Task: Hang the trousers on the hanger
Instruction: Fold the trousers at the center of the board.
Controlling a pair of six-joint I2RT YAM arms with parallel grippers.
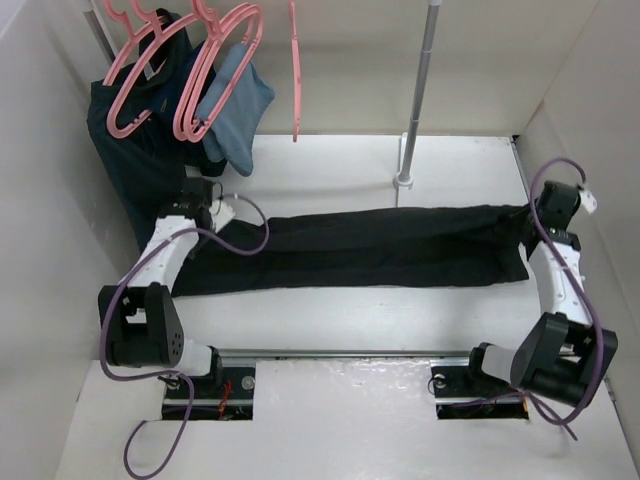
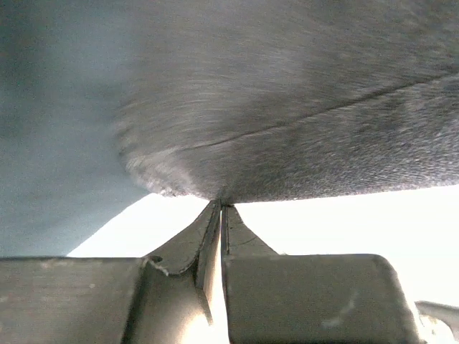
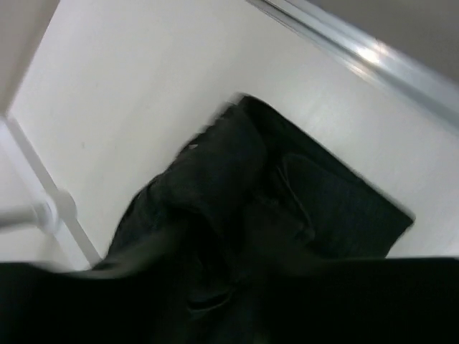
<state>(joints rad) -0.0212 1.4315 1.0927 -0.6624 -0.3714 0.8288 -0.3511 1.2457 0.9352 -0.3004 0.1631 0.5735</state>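
The black trousers [image 1: 370, 248] lie stretched flat across the white table, left to right. My left gripper [image 1: 215, 212] is at their left end. In the left wrist view it [image 2: 222, 204] is shut, its tips pinching the edge of the trousers [image 2: 287, 107]. My right gripper [image 1: 540, 215] is at their right end. In the right wrist view the trousers [image 3: 237, 179] bunch up towards the jaws, which are hidden in the dark cloth. Several pink hangers [image 1: 215, 60] hang at the back left, and one hanger [image 1: 295, 70] hangs alone to their right.
A dark teal garment [image 1: 130, 150] and a light blue garment [image 1: 235, 105] hang on the back-left hangers, close behind my left arm. A grey pole [image 1: 420, 90] stands on a base [image 1: 403, 182] just behind the trousers. White walls close in on both sides.
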